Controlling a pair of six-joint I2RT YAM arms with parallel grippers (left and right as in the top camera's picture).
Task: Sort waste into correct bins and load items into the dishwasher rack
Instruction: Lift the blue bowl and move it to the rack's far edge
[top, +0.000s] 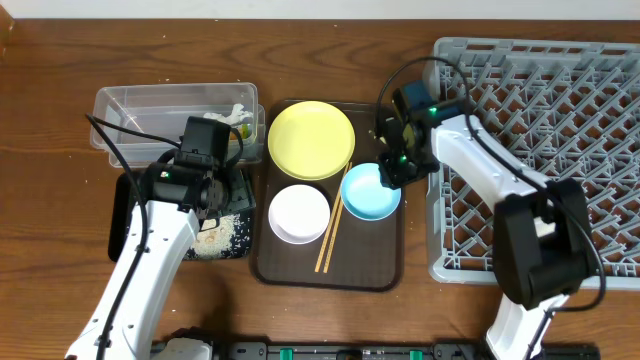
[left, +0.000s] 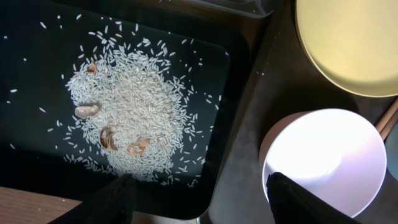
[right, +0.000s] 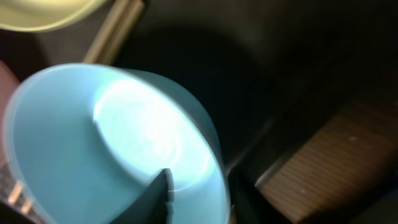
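My right gripper (top: 393, 170) straddles the back-right rim of the light blue bowl (top: 370, 192) on the brown serving tray; in the right wrist view one finger is inside the bowl (right: 93, 143) and the other outside, shut on its rim. My left gripper (left: 199, 208) is open and empty over the edge of the black tray (left: 37, 74), which holds the rice heap (left: 130, 118). The white bowl (top: 298, 213), yellow plate (top: 311, 140) and chopsticks (top: 330, 235) lie on the serving tray. The dishwasher rack (top: 560, 150) stands at the right. The small white cup is out of view.
The clear tub (top: 170, 115) at the back left holds a white scrap and something greenish (top: 238, 120). The brown serving tray (top: 330, 275) sits between the black tray and the rack. A few brown bits lie in the rice.
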